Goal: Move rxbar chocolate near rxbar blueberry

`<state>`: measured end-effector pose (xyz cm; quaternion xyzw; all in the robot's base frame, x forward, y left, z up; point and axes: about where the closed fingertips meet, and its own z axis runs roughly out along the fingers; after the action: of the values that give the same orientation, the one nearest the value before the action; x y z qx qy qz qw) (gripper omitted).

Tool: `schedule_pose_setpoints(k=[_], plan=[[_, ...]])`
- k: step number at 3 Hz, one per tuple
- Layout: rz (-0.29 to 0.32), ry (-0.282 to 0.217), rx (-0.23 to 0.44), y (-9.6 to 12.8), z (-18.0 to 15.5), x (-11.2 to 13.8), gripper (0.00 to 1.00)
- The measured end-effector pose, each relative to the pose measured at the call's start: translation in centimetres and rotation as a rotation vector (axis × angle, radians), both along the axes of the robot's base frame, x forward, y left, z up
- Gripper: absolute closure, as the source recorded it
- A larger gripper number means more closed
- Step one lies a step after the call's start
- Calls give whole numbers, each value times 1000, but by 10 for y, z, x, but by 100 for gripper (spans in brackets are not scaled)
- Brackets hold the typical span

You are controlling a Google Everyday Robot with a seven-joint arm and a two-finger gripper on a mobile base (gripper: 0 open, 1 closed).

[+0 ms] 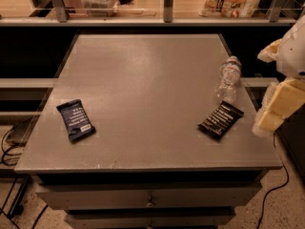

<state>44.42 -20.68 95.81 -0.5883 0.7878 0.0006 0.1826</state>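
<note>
- My gripper point(276, 109) hangs beyond the grey table point(143, 80), just right of the flat black-wrapped rxbar chocolate point(220, 120); whether it is spread or closed, I cannot tell
- The navy-wrapped rxbar blueberry point(76, 120) lies well apart, front left
- I should pinch across the chocolate's narrow width, avoiding the clear plastic bottle point(228, 80)

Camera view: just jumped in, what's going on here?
Nothing is being handled at the moment. The black bar lies near the right front of the table, just in front of a water bottle. The blue bar lies far across at the left front. The robot's end effector hangs off the table's right edge, beside the black bar and touching nothing.
</note>
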Motion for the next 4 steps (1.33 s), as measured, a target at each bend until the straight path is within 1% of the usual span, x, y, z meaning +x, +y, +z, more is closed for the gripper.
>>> schedule_pose_setpoints(k=[1, 2, 3, 4], plan=[[-147, -19, 85, -7, -13, 11, 0], [-134, -10, 84, -6, -13, 11, 0], [-132, -9, 84, -6, -13, 11, 0], [-155, 18, 98, 3, -40, 16, 0]])
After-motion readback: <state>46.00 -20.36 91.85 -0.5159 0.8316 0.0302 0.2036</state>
